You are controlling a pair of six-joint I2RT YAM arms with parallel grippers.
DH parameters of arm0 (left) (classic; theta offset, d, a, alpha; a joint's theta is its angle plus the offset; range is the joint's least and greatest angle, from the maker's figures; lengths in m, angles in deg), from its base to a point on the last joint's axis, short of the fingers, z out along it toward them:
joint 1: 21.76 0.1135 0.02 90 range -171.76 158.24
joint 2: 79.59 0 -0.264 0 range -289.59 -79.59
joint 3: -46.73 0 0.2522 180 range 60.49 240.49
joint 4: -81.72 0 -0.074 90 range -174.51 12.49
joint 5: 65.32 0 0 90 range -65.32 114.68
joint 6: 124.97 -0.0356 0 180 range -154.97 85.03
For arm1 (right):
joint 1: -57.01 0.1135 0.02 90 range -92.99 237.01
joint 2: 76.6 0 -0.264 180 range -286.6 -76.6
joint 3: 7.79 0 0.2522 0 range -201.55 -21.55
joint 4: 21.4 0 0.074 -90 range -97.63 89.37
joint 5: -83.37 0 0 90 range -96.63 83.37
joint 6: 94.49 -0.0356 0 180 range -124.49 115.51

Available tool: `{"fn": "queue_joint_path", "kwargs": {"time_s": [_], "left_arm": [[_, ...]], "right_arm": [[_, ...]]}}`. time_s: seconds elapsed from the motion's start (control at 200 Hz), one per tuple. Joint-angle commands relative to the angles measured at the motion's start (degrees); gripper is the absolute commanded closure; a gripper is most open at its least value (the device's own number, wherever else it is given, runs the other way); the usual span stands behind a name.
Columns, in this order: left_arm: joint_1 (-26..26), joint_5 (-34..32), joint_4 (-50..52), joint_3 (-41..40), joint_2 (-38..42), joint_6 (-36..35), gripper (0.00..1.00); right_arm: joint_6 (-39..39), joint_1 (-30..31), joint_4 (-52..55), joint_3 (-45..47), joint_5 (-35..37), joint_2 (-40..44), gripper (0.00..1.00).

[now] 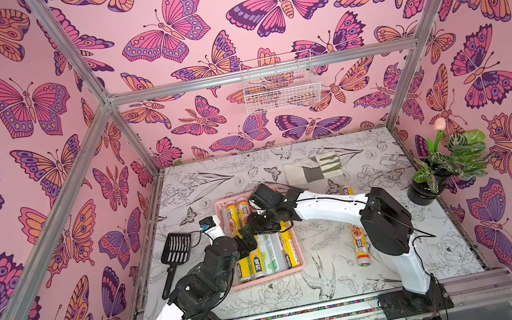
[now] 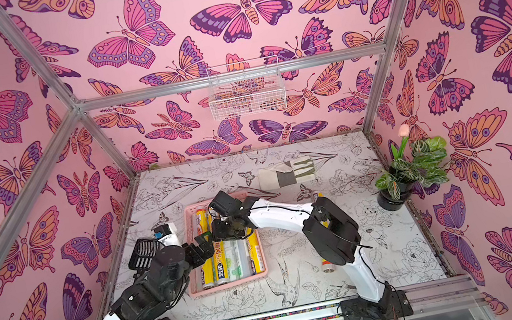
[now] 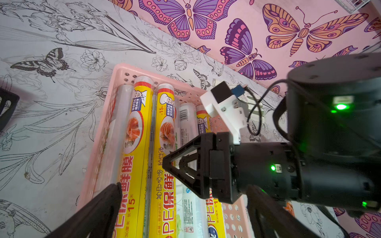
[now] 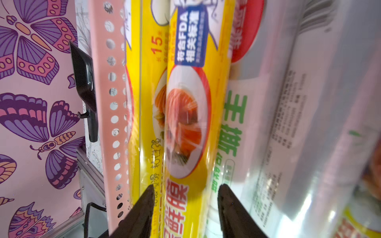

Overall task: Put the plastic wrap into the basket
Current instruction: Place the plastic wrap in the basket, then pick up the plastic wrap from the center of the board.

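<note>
1. Right gripper (image 4: 185,193): jaws slightly parted astride a yellow roll (image 4: 187,123) in the basket (image 4: 103,103); its arm (image 1: 326,205) bends leftward across centre frame.
2. Left gripper (image 3: 183,187) gapes wide over the plastic wrap (image 3: 132,164).
3. Stray roll (image 1: 361,242) lies right of the basket.

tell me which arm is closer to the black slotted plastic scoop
Left. The left arm passes close beside the black slotted plastic scoop, on its side of the shallow pink perforated plastic basket; the right arm reaches in from the basket's opposite side.
</note>
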Motion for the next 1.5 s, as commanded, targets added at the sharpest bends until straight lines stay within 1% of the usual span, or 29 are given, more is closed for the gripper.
{"fn": "queue_joint_path", "kwargs": {"time_s": [0.0, 0.135, 0.25, 0.315, 0.546, 0.766, 0.791, 0.931, 1.112, 1.272, 1.347, 1.497], "left_arm": [[0.4, 1.2, -0.5, 1.8, -1.6, -1.0, 0.00], [0.4, 3.4, -2.6, 2.9, -4.3, -2.0, 0.00], [0.4, 6.4, -5.3, 4.1, -7.5, -3.5, 0.00], [0.4, 8.4, -7.0, 4.8, -9.7, -4.1, 0.00], [0.4, 18.1, -12.4, 9.5, -21.5, -6.0, 0.00], [0.2, 28.9, -14.4, 18.0, -34.0, -7.1, 0.00], [0.1, 29.9, -14.5, 18.9, -37.1, -7.2, 0.00], [-1.2, 33.8, -15.2, 24.4, -45.7, -7.9, 0.00], [-3.9, 38.3, -15.2, 32.1, -54.8, -8.5, 0.00], [-6.0, 42.1, -15.1, 37.6, -61.5, -8.4, 0.00], [-6.9, 43.5, -15.1, 39.4, -64.0, -8.0, 0.00], [-8.1, 45.3, -15.1, 42.3, -67.9, -7.6, 0.00]], "right_arm": [[3.3, -0.2, 1.4, 1.8, 5.9, 6.1, 0.46], [5.4, -1.0, 1.2, 5.7, 11.6, 12.1, 0.46], [5.9, -3.2, -0.3, 12.0, 16.4, 18.8, 0.45], [6.4, -4.7, -1.3, 15.4, 18.0, 22.0, 0.45], [7.9, -11.6, -0.1, 25.2, 19.8, 32.3, 0.45], [7.7, -19.0, 3.7, 35.4, 21.7, 41.4, 0.44], [7.8, -20.0, 4.0, 36.5, 21.6, 42.5, 0.44], [8.4, -25.6, 5.7, 42.1, 22.0, 47.7, 0.44], [11.1, -32.6, 10.6, 45.1, 21.4, 50.3, 0.43], [14.9, -38.5, 12.1, 47.3, 18.1, 49.8, 0.43], [16.4, -39.9, 12.2, 47.4, 16.5, 48.4, 0.44], [19.4, -40.5, 12.6, 45.7, 13.4, 44.0, 0.44]]}}
